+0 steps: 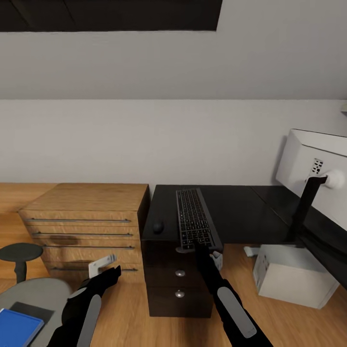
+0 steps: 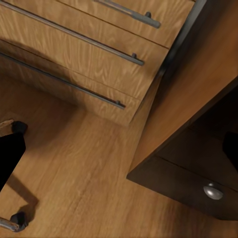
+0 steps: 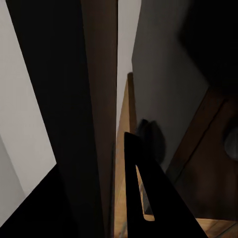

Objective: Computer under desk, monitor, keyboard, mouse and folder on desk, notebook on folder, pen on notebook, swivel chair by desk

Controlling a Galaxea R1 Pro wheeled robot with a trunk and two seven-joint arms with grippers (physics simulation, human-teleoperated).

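One wooden dresser (image 1: 86,226) beside desk (image 1: 231,217)

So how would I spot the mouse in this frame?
Find the black desk against the white wall. On its left end, beside the long keyboard, sits the mouse: a small dark oval, the only rounded thing on that surface.

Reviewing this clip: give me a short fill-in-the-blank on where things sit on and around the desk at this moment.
1. The keyboard is held above the ____ desk.
2. The mouse sits on the desk beside the ____.
3. The white computer stands on the ____.
4. The right hand is at the keyboard's ____ end.

Missing words: black; keyboard; floor; near
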